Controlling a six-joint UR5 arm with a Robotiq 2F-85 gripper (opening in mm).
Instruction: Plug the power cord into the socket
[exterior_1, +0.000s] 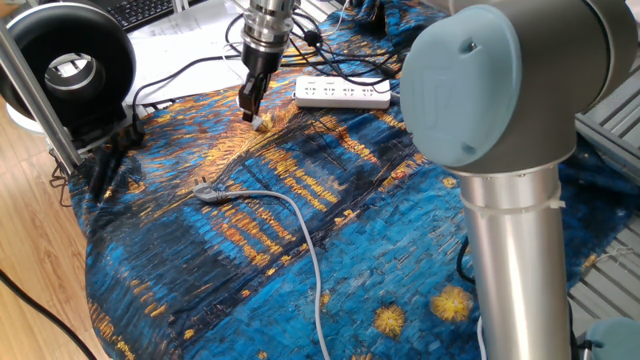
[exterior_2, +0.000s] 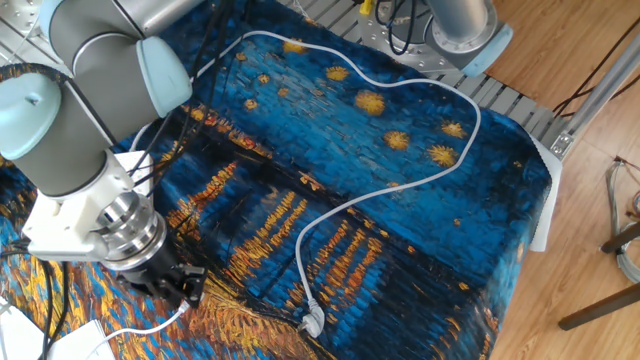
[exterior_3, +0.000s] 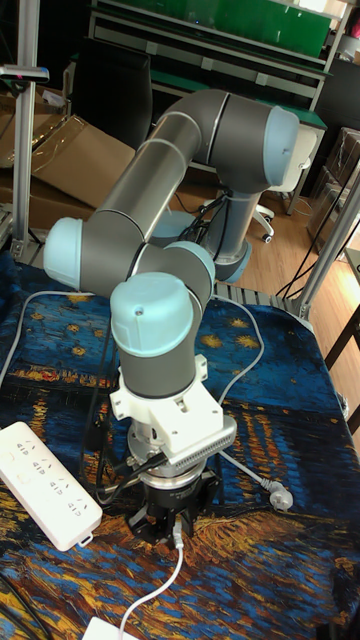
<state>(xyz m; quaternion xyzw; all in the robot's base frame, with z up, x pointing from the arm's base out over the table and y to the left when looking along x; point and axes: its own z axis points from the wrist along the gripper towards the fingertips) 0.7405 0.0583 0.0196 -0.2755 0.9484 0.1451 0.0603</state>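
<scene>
Near the far-left part of the starry cloth, my gripper (exterior_1: 250, 104) pinches the power cord (exterior_3: 160, 590) at its plug end — tip just off the fabric. Beside it, to the right, I see the socket (exterior_1: 343, 93) lying flat; the grey cable (exterior_1: 300, 246) trails across the cloth nearer me.

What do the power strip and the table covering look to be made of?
The power strip looks like smooth white moulded plastic: hard edges, even colour, slight sheen. The table covering looks like printed cloth with a matte finish, since it creases and drapes over the table edge; the exact fabric cannot be told.
</scene>
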